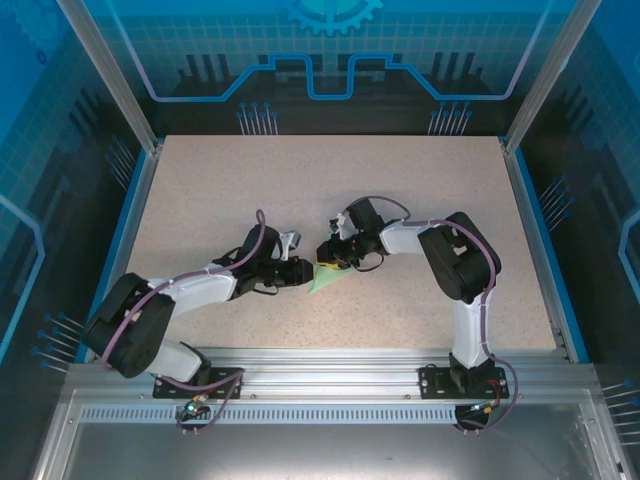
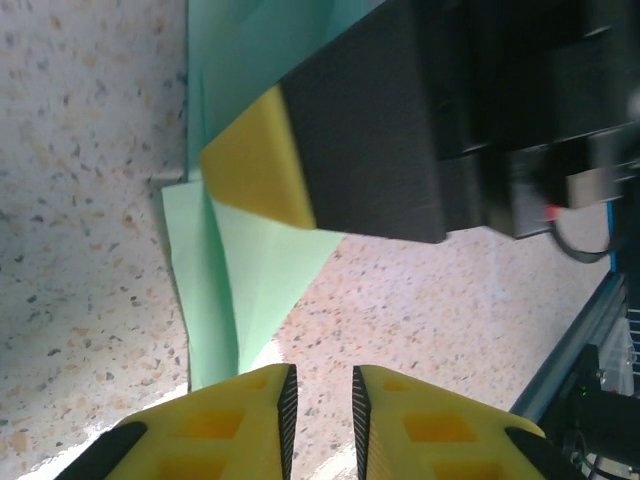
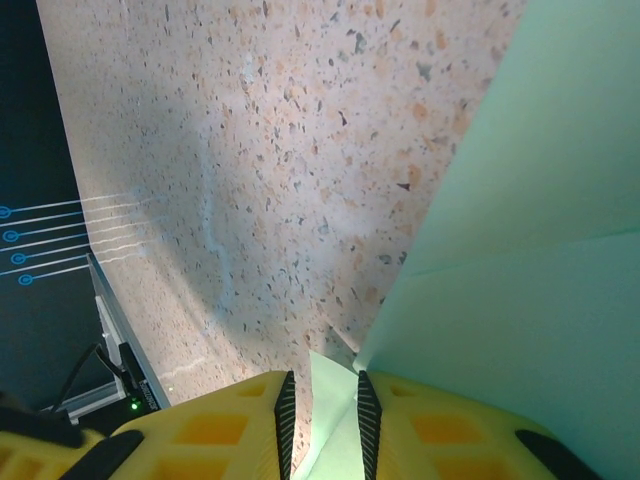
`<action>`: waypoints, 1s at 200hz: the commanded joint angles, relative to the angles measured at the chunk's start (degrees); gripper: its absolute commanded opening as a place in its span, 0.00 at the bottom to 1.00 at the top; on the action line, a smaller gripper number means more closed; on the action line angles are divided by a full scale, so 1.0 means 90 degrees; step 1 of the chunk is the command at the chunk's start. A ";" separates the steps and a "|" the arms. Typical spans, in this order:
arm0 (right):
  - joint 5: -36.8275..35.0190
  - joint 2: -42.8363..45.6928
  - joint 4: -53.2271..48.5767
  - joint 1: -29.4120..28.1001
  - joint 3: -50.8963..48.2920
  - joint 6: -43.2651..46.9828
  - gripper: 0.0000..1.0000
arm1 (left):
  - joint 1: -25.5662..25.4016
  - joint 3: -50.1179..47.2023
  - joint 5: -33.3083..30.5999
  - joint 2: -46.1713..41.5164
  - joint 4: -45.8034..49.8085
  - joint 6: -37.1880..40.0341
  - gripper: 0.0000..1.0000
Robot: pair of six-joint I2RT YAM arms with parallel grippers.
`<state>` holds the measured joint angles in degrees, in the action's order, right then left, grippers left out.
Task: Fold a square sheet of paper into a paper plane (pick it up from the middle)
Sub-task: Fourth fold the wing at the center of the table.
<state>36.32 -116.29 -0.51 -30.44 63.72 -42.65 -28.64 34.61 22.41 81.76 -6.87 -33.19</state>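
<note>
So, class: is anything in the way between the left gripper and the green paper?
Nothing visible. Bare table lies between the left gripper, its jaws slightly apart and empty, and the paper. The right gripper has the paper between its open jaws farther along, beyond that gap.

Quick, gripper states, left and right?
Left gripper: slightly open, holding nothing.
Right gripper: slightly open, the folded paper between its jaws.
</note>
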 commanded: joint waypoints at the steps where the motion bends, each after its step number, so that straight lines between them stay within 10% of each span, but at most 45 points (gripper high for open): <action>1: -0.0284 -0.0341 -0.0119 0.0058 -0.0213 0.0015 0.27 | 0.0060 0.0088 -0.0011 -0.0127 0.0433 -0.0029 0.26; 200: -0.0179 -0.0136 -0.0231 0.0042 0.0011 -0.0125 0.30 | -0.0334 0.1124 -0.0440 0.1614 0.1134 0.0655 0.38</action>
<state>36.99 -116.38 -0.08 -30.33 63.77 -43.97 -31.31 43.38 20.49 95.44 0.75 -29.34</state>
